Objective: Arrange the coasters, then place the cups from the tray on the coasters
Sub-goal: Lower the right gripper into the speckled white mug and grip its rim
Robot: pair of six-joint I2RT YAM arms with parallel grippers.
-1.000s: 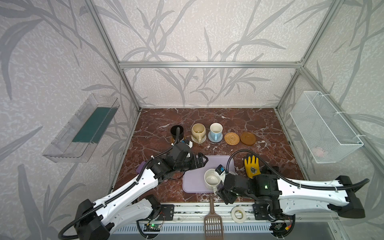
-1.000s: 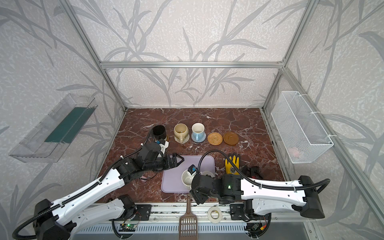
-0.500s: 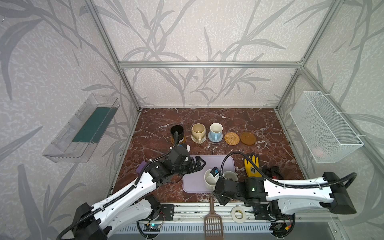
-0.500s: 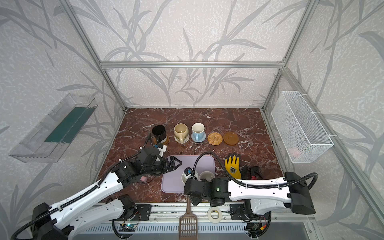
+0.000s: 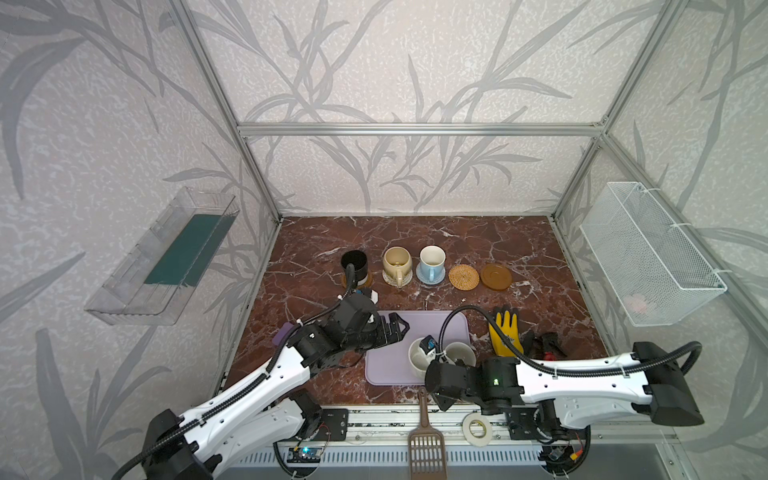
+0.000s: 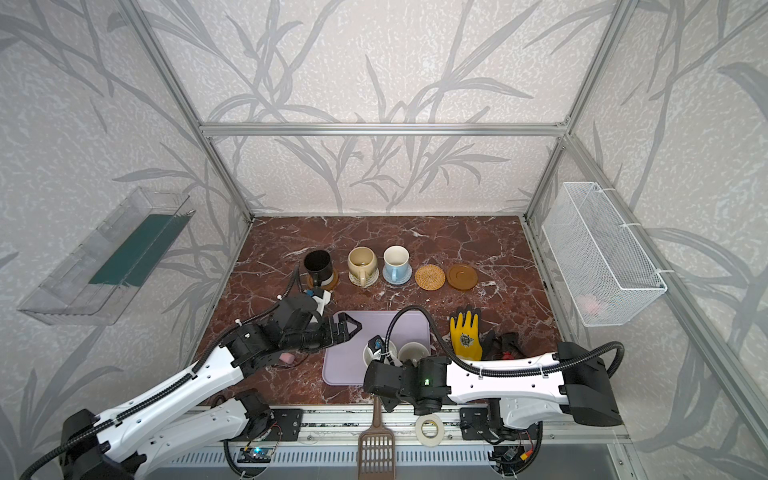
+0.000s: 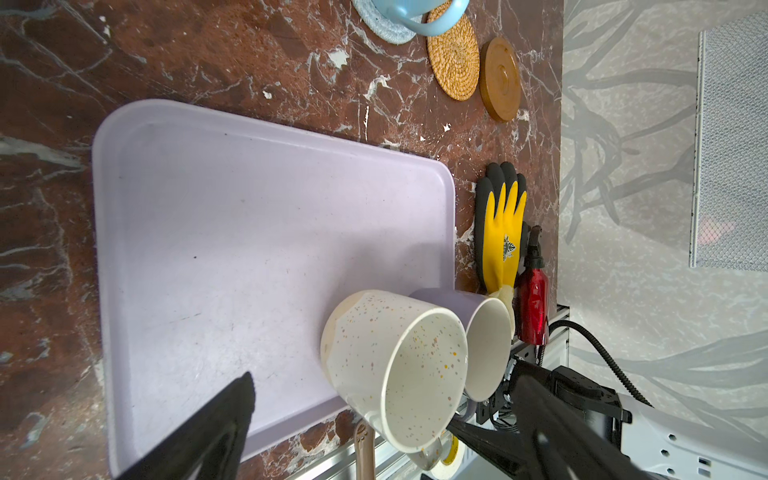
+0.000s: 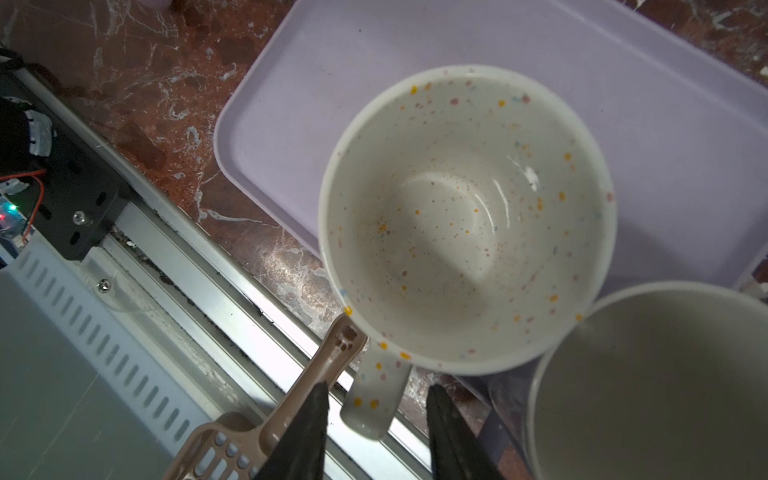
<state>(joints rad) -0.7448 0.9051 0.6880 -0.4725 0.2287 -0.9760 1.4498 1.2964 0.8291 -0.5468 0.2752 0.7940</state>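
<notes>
Right tool (image 8: pixel 377 388) now narrower, part-open astride cream mug (image 8: pixel 465 216) handle, left tool (image 5: pixel 397 329) wide open, above marble tabletop (image 5: pixel 415 237)

Cups (image 5: pixel 432 259) x5, coasters (image 5: pixel 464 276) x5, tray (image 5: pixel 424 332) x1

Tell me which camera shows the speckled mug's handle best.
Right wrist view: the speckled mug's handle sits between the right gripper's open jaws. Left wrist catches only its end; both top views hide it behind the arm.

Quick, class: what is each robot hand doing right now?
Left hand: open, empty, over the flat lavender tray.
Right hand: open around the handle of the speckled cream ceramic mug, not gripping yet.
</notes>
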